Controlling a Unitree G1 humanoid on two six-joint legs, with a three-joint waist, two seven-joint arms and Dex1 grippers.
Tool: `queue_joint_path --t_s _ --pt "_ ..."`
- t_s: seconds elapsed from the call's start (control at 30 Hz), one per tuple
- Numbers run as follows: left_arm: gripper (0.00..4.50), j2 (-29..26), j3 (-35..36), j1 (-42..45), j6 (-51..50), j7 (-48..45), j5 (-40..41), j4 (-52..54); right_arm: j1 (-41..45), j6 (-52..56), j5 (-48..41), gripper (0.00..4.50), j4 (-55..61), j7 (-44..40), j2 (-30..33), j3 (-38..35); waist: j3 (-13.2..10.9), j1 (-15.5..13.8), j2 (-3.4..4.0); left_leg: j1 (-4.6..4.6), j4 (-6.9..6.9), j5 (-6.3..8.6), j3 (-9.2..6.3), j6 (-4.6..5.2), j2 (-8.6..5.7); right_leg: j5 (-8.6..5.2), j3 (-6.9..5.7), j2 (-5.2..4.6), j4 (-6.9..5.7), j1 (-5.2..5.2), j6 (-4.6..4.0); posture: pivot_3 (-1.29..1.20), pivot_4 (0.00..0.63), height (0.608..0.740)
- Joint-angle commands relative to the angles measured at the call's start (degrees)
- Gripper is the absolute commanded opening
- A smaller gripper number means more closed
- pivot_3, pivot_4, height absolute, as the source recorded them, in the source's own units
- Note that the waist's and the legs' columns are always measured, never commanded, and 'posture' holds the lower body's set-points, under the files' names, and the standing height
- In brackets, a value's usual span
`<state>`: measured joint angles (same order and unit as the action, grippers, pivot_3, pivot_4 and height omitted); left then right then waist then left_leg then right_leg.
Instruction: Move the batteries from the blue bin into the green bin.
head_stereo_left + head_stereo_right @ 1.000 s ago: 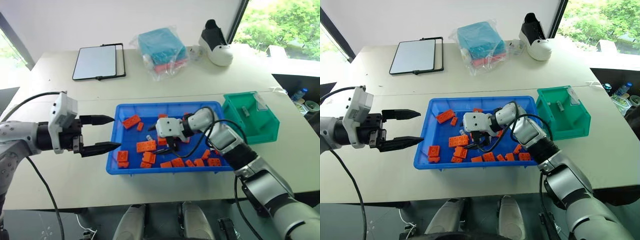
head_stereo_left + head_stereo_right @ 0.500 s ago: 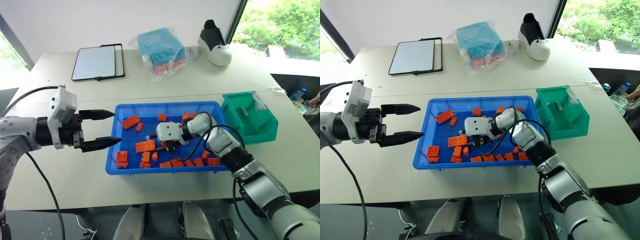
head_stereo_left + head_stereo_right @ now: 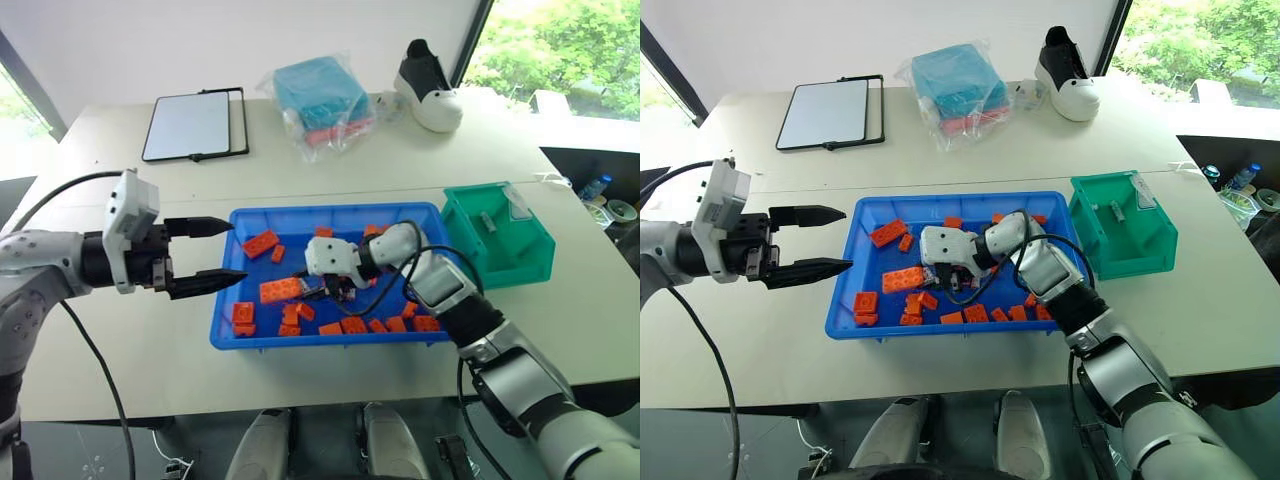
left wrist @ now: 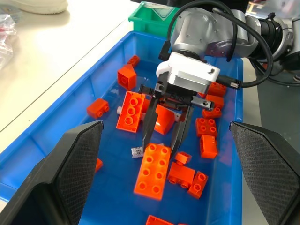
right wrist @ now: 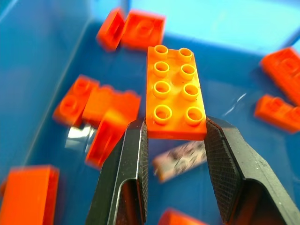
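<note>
Left eye view, read from left to right, shows the task at an early stage. At centre left the left hand (image 3: 236, 250) hovers over the worktop (image 3: 130, 350) just outside the blue bin (image 3: 330, 340), its fingers spread wide and empty. Inside that bin, at frame centre, the right hand (image 4: 159, 148) has its fingers drawn partway in on the end of an orange brick (image 5: 176, 89), apparently clamping it. A battery (image 4: 137, 151) lies loose on the bin floor just beside one fingertip. At centre right one battery (image 3: 487, 222) already lies in the green bin (image 3: 525, 262). By this reading one transfer is done. At least one is left, and the brick looks like clutter lifted off the battery rather than cargo.

Counts:
- **Hands:** two.
- **Framed tablet-like panel** (image 3: 195, 125): one, upper left.
- **Blue bin:** one.
- **Orange bricks:** about fifteen, too bunched along the near wall for an exact tally.
- **Batteries in the blue bin:** one certain. A silvery glint (image 5: 78, 133) is too blurred to identify.
- **Teal cloth bundle in clear plastic** (image 3: 325, 95): one, upper centre.
- **Black-and-white shoe** (image 3: 432, 85): one, upper right.
- **Green bin:** one, with one battery in it.
</note>
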<state>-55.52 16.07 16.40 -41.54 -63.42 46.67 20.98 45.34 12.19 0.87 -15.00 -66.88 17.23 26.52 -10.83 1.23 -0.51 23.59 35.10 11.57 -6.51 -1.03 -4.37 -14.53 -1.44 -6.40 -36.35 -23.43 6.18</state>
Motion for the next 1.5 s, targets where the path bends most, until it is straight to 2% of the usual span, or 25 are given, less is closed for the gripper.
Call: queue_joint_path --t_s 0.03,0.17,0.2,0.27,0.33,0.4,0.53,0.6,0.7,0.8,0.97,1.2,1.47,1.5 --pt "4.50 0.0 0.2 1.1 1.3 0.3 -0.3 0.4 4.5 0.4 0.2 1.22 -4.1 4.9 -3.6 -2.3 0.0 0.0 0.00 0.00 0.00 -0.01 0.00 -0.01 0.01 0.01 0.00 0.01 0.00 -0.01 -0.01 0.00 0.150 0.731" --pt "4.50 0.2 0.0 1.2 1.6 0.6 -0.4 0.3 7.4 -1.6 3.0 1.22 -12.1 8.8 -5.8 -1.4 0.0 -0.3 0.00 0.00 -0.01 -0.03 0.00 -0.05 0.00 0.02 0.00 0.01 0.00 0.00 -0.03 0.00 0.150 0.731" --pt "4.50 0.2 0.0 1.2 1.6 0.7 -0.4 0.3 8.2 -2.2 4.0 2.18 -14.5 10.2 -6.3 -1.2 0.0 -0.3 0.00 0.00 0.00 -0.03 0.00 -0.06 -0.01 0.01 0.00 0.01 0.00 0.00 -0.03 0.00 0.150 0.731" --pt "4.50 0.3 0.0 1.1 1.7 0.9 -0.4 0.4 9.9 -2.9 5.5 3.04 -17.9 13.5 -7.3 -1.5 0.0 -0.2 0.00 0.00 0.00 -0.03 0.00 -0.06 -0.02 0.02 0.02 0.01 0.01 0.00 -0.04 0.00 0.150 0.731" --pt "4.50 0.4 0.3 0.8 1.6 1.0 -0.3 0.7 11.1 -0.5 5.2 4.13 -17.2 15.2 -7.8 -3.1 0.0 -0.1 0.00 0.00 -0.03 -0.06 0.01 -0.10 -0.02 0.03 0.04 0.01 -0.01 -0.02 -0.05 0.00 0.150 0.731" --pt "4.50 0.3 0.6 0.5 1.5 1.2 0.0 1.0 10.9 6.7 3.1 4.13 -10.2 14.9 -7.0 -5.3 0.0 -0.1 0.01 0.00 -0.09 -0.08 0.01 -0.13 -0.01 0.03 0.06 0.01 -0.05 -0.08 -0.05 0.00 0.150 0.731" --pt "4.50 0.0 0.7 0.4 1.2 1.0 0.2 0.8 6.6 32.7 -5.3 4.13 15.5 12.7 -3.8 -10.2 0.0 -0.2 0.02 0.10 -0.11 -0.08 -0.01 -0.14 0.01 0.03 0.09 0.03 -0.18 -0.23 -0.06 0.00 0.150 0.731" --pt "4.50 -0.1 0.6 0.4 1.1 0.8 0.2 0.4 4.1 42.0 -7.7 4.13 25.0 12.8 -1.4 -10.5 0.0 -0.3 0.01 0.10 -0.10 -0.06 -0.05 -0.15 0.01 0.02 0.08 0.03 -0.23 -0.23 -0.07 0.00 0.150 0.731" --pt "4.50 -0.2 0.0 0.5 1.3 0.1 -0.1 -0.1 -0.4 56.9 -11.0 4.13 35.4 16.3 0.2 -11.4 0.0 -0.4 0.00 0.10 -0.08 -0.05 -0.05 -0.15 0.01 0.01 0.07 0.02 -0.21 -0.20 -0.07 0.00 0.150 0.731" --pt "4.50 -0.2 -1.0 1.3 1.6 -0.9 -0.5 -1.1 -4.5 70.8 -13.6 4.13 40.6 21.4 -2.5 -14.7 0.0 -0.4 0.00 0.10 -0.05 -0.06 -0.03 -0.14 0.01 -0.08 0.08 0.00 -0.21 -0.22 -0.24 0.00 0.150 0.731" --pt "4.50 0.0 -3.1 3.6 2.4 -2.6 -1.6 -3.1 -6.9 73.5 -14.6 4.13 39.2 27.0 -2.9 -15.3 0.0 -0.2 0.01 0.10 -0.05 -0.06 0.05 -0.14 0.04 -0.07 0.09 -0.01 -0.22 -0.25 -0.23 0.00 0.150 0.731" --pt "4.50 0.4 -4.5 5.5 3.1 -3.5 -2.6 -4.6 -4.4 71.9 -15.2 4.13 31.4 33.0 -6.0 -17.3 0.0 -0.1 0.00 0.10 -0.06 -0.06 0.07 -0.14 0.04 0.01 0.09 -0.01 -0.21 -0.25 -0.09 0.00 0.150 0.731" --pt "4.50 1.0 -4.0 4.8 3.8 -2.9 -2.5 -4.1 -3.6 70.9 -17.6 4.13 28.8 34.1 -4.8 -12.5 0.0 -0.1 0.00 0.10 -0.07 -0.06 0.07 -0.14 0.04 0.01 0.08 0.00 -0.22 -0.25 -0.08 0.00 0.150 0.731" --pt "4.50 1.1 -3.9 4.6 3.8 -2.7 -2.5 -3.8 -3.7 70.9 -18.0 3.90 28.9 34.0 -4.5 -11.9 0.0 -0.1 0.00 0.10 -0.07 -0.06 0.07 -0.14 0.04 0.01 0.09 0.00 -0.21 -0.25 -0.08 0.00 0.150 0.731"
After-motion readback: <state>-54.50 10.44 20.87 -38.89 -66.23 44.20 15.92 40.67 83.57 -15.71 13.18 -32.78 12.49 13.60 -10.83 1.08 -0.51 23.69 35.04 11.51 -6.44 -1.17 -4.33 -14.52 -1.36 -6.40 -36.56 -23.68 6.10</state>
